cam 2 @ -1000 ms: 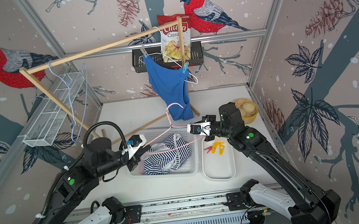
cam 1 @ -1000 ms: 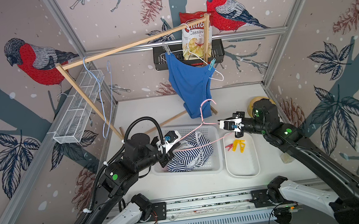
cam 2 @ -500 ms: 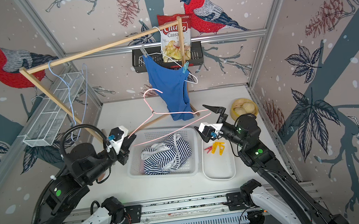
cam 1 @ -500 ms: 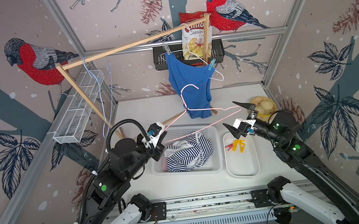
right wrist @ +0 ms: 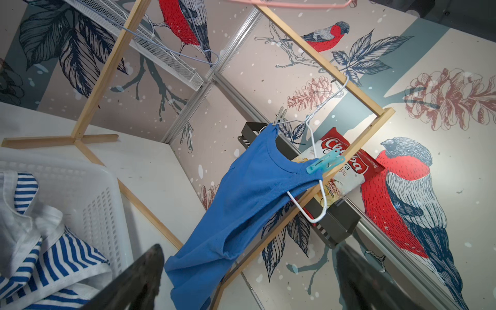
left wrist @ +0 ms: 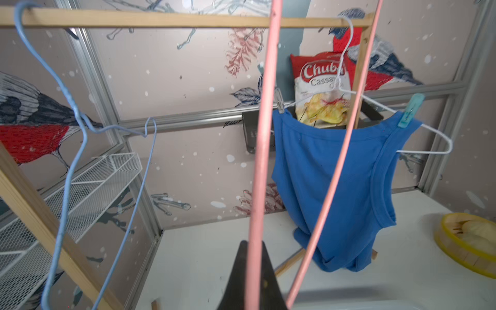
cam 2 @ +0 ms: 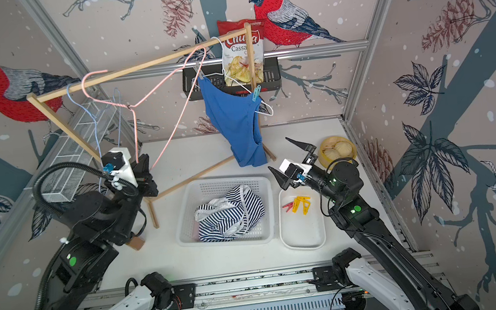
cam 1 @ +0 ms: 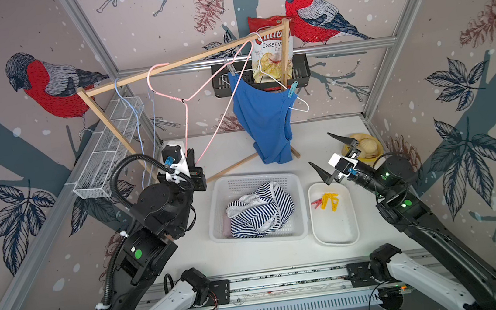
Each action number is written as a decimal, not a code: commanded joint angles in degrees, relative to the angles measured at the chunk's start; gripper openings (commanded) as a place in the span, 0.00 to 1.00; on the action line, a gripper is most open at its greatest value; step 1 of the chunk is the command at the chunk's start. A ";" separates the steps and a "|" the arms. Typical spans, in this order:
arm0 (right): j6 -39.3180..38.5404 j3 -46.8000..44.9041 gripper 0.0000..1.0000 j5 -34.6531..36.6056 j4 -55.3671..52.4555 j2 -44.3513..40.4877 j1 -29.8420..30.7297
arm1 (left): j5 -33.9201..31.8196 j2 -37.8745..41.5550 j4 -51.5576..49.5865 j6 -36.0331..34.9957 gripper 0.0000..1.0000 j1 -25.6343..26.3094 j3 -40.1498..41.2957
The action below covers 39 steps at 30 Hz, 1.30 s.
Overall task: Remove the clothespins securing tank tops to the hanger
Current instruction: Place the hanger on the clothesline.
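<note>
Left hand [cam 1: 193,168] is clamped on the pink hanger [cam 1: 187,118]. Right hand [cam 1: 319,148] is spread wide and empty. Blue tank top [cam 1: 263,119] hangs pinned by a teal clothespin [left wrist: 410,110] and a grey clothespin [left wrist: 279,100], plainest in the wrist views. Only the top views show loose clothespins [cam 1: 328,200] in the tray [cam 1: 335,231].

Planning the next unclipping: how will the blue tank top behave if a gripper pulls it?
The blue tank top is probably floppy: it hangs in folds, bunched at the bottom. It may slip off the white hanger, as only the teal clothespin and grey clothespin seem to hold it.
</note>
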State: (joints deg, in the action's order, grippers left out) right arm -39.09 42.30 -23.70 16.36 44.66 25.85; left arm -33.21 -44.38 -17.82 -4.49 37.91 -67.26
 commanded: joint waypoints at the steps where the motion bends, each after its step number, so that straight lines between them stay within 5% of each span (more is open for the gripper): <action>1: 4.59 1.20 1.00 -2.11 2.97 0.96 0.07 | -11.93 -3.48 -6.23 7.24 0.00 -0.15 -1.47; 7: 5.68 4.01 1.00 -0.86 -0.10 3.71 0.03 | -16.80 -7.40 -10.20 12.59 0.00 -0.12 -1.19; 14: 9.52 7.07 1.00 -2.34 -3.71 5.35 0.05 | -23.63 -16.08 -17.91 12.44 0.00 -2.44 -10.30; 21: 10.86 6.04 1.00 -3.03 -4.39 4.15 0.08 | -13.05 -21.63 -19.41 9.96 0.00 -14.60 -16.36; 32: 11.56 4.17 1.00 -2.39 -4.00 3.32 0.09 | -4.53 -24.15 -16.04 11.04 0.01 -16.15 -12.46; 34: 11.56 4.27 1.00 -2.64 -3.83 3.43 0.07 | -3.11 -22.42 -14.35 11.60 0.27 -16.17 -10.51; 38: 11.81 4.78 1.00 -3.49 -3.97 4.03 0.08 | 0.54 -18.40 -11.98 12.11 0.97 -16.15 -8.77; 39: 12.01 4.83 1.00 -3.68 -3.99 4.11 0.06 | 2.60 -16.96 -10.79 12.06 0.99 -16.13 -8.00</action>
State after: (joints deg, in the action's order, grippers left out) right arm -28.14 46.54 -26.09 11.73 48.60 25.85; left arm -35.73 -63.61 -31.86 6.09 21.85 -76.25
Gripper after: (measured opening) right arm 0.999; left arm 0.768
